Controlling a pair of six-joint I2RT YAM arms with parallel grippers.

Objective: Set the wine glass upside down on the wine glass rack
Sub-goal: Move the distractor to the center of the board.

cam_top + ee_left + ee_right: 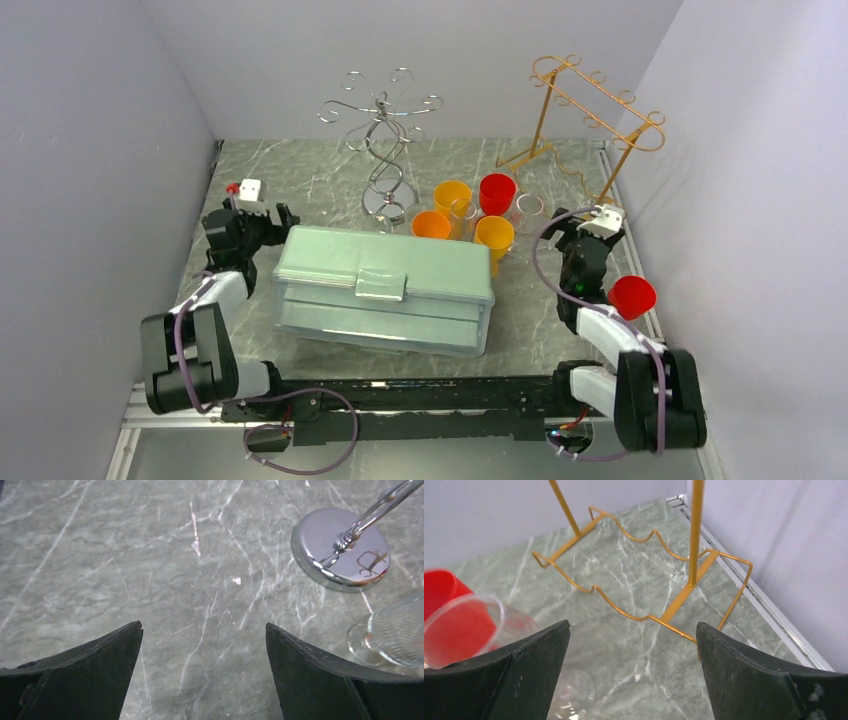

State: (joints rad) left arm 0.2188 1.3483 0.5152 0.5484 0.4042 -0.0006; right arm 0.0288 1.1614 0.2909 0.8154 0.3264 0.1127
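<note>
Top cam is looking down from above and behind the arm bases, covering the whole table point(300, 180). Left wrist cam is angling forward and down, close to the surface, catching the chrome rack base point(320, 537). Right wrist cam is angling low toward the far-right corner at the gold rack point(695, 530). Top view is sharing both racks.

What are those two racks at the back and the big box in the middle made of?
Silver rack: likely chromed metal; its round base reflects like a mirror.
Gold rack: thin metal rod, gold-coloured, smooth sheen.
Box: probably plastic, pale green, matte, with a moulded latch.
</note>
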